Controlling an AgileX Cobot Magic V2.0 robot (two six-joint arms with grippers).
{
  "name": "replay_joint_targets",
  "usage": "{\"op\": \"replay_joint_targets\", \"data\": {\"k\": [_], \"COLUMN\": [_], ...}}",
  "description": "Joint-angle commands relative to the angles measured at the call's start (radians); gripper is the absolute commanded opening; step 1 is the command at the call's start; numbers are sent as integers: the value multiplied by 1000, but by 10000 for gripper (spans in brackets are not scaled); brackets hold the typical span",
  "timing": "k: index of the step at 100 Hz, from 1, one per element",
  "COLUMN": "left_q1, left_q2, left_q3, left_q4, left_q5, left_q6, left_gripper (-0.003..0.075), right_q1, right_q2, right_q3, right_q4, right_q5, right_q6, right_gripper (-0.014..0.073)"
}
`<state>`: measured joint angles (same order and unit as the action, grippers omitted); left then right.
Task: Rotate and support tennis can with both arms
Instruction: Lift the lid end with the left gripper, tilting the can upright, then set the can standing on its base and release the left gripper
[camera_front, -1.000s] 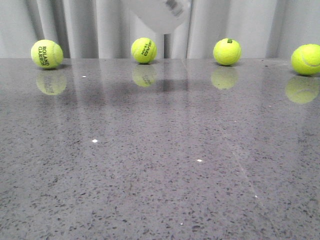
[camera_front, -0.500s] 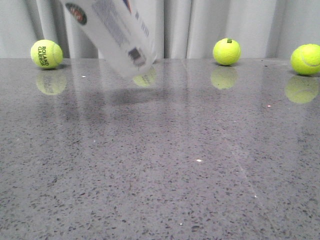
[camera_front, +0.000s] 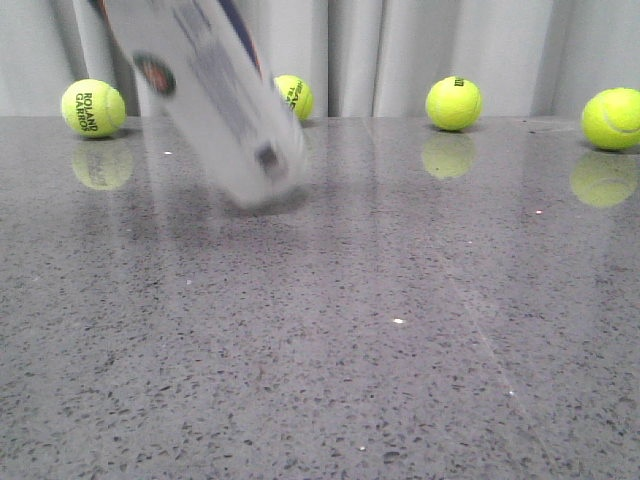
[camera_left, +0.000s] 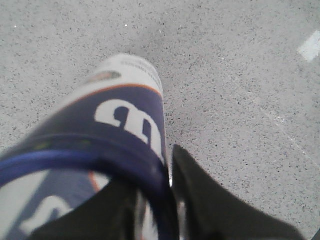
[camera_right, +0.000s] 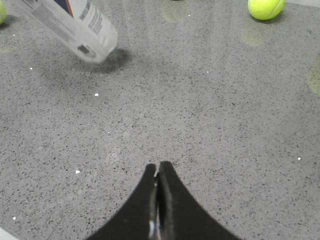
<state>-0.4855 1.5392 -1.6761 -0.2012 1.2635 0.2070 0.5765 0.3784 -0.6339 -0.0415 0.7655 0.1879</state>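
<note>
Lowered since before, your tennis can (camera_front: 205, 95) tilts in the left gripper (camera_left: 172, 200); right gripper (camera_right: 158, 176), closed empty, hasn't supported it.

Grey speckled table (camera_front: 400, 330), four tennis balls (camera_front: 453, 103), pale curtain (camera_front: 400, 50)

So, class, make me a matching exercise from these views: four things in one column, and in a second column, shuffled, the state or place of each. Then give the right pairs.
Column one:
1. tennis can
2. left pincer
3. right pincer
4. ball printed ROLAND GARROS

Column two:
A. shut, holding nothing, above bare table
B. resting at the far left of the table's back edge
C. tilted, its base low near the table top
D. gripping the can at its navy rim

Pairs: 1-C, 2-D, 3-A, 4-B
</note>
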Motion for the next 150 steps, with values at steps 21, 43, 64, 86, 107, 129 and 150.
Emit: {"op": "replay_joint_targets", "data": {"k": [21,43,64,86,107,129,150], "left_q1": [-9,-11,-42,-64,-64,-64,-64], "left_q2": [-13,40,101,173,213,230,230], "left_q3": [-55,-158,-258,-373,-421,-477,-506], "left_q4": [-45,-73,-91,-98,-104,-113,-119], "left_q5": [17,17,17,17,17,-17,-40], "left_q6": [-9,-9,-9,-9,-9,-9,-9], "left_gripper": [372,372,372,372,372,372,369], "right_q1": [-4,-4,-4,-4,-4,-4,-4], "right_q2": [7,7,7,7,7,7,7], "right_q3": [-26,-26,-26,-26,-26,-26,-26], "right_q4": [-4,-4,-4,-4,-4,-4,-4], "right_q5": [-78,-77,-77,-77,-77,-77,-77], "right_q6": [0,0,0,0,0,0,0], "right_gripper": [-67,-67,-67,-67,-67,-67,-67]}}
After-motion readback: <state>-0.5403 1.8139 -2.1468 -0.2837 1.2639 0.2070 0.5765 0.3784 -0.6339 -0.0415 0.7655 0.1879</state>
